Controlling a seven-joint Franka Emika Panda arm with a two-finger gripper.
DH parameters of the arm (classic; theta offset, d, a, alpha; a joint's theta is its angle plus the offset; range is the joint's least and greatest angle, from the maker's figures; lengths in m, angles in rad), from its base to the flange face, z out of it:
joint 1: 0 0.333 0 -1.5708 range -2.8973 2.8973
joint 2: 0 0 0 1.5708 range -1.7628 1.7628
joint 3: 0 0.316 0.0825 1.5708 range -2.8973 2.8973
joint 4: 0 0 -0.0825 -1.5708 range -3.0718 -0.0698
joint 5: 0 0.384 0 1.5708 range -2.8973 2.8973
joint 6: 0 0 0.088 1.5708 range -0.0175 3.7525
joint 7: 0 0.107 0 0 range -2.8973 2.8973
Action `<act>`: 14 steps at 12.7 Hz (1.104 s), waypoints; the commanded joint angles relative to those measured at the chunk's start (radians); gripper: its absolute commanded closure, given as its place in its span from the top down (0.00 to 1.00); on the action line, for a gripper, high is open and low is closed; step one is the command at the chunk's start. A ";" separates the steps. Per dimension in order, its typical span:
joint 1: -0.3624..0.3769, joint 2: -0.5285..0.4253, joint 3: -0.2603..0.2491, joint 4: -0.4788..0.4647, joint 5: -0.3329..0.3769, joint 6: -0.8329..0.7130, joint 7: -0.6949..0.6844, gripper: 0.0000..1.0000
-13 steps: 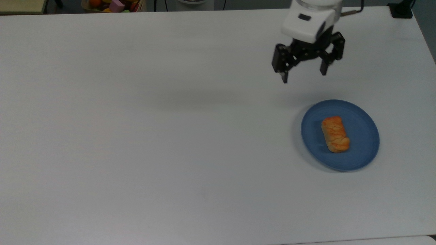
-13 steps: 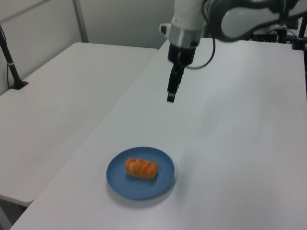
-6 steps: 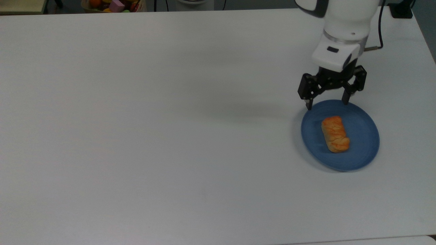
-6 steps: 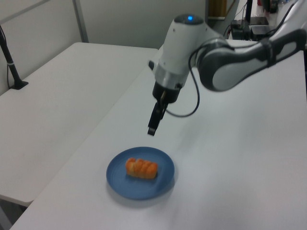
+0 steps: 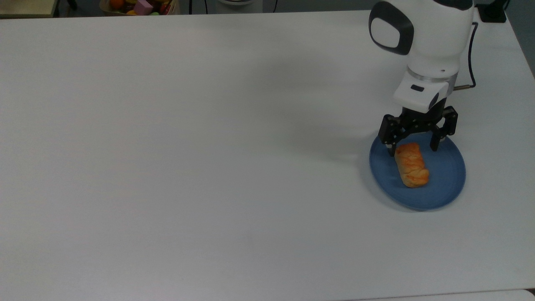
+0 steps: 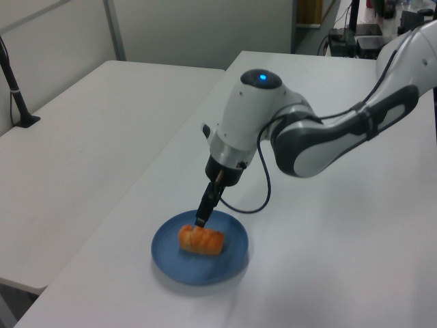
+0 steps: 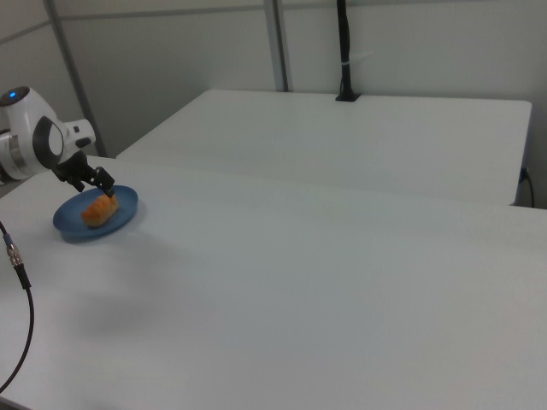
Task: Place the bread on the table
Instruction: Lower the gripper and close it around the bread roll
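The bread (image 5: pixel 411 165), a small golden-orange braided bun, lies on a round blue plate (image 5: pixel 451 184) near the top view's right edge of the white table (image 5: pixel 209 167). My gripper (image 5: pixel 413 150) is open and low over the plate, its black fingers on either side of the bun's far end. In the left view the gripper (image 6: pixel 201 222) hangs just above the bread (image 6: pixel 201 240) and the plate (image 6: pixel 164 256). The right view has the gripper (image 7: pixel 107 190) over the bread (image 7: pixel 100 211) on the plate (image 7: pixel 73 229) at its far left. Nothing is held.
A box of colourful toys (image 5: pixel 140 6) sits beyond the table's far edge. A black clamp base (image 5: pixel 493 12) stands at the far right corner. A second white table (image 6: pixel 82 137) with a black post (image 6: pixel 17 96) adjoins in the left view.
The arm has swung from above the table behind the plate down to the plate. The open gripper now straddles the bun's far end. Bread and plate have not moved.
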 commanded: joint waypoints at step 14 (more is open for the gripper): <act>0.026 0.087 0.021 -0.020 -0.211 0.125 0.076 0.51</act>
